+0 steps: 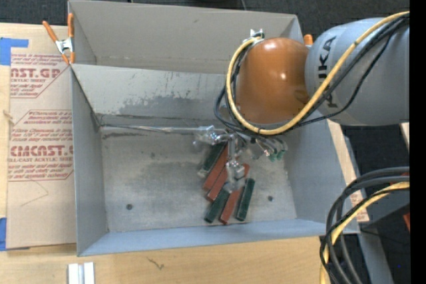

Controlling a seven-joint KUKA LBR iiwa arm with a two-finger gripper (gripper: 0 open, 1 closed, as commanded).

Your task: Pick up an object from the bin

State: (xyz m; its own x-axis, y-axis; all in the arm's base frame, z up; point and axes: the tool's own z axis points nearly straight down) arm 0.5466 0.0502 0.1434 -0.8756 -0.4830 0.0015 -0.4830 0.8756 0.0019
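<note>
**Red-brown bar (216, 177) lying directly under the tool (233, 169)**

I am watching the bin (166, 86) from above, and the arm is reaching in from the right with its orange cover (269, 80) hanging over the back right part of the floor. The tool is sitting low over a small heap of flat bars on the floor's right half, toward the front wall. I am judging the red-brown bar at the top of that heap to be the likeliest target, since it is lying nearest the tool and is leaning across the others rather than flat on the metal.

A dark green bar (245, 199) is lying just beside it on the left, and another red-brown one (228, 208) is touching the front of the heap. Because the bars are overlapping, I am expecting any lift to drag a neighbour along.

I cannot tell whether the tool is spread or pressed together: the wrist hardware and yellow cables (232, 73) are crowding that spot, and nothing is showing clearly as pinched. So I am treating the pick as not yet confirmed, with the tool down at the heap and the lift not yet done.
</note>
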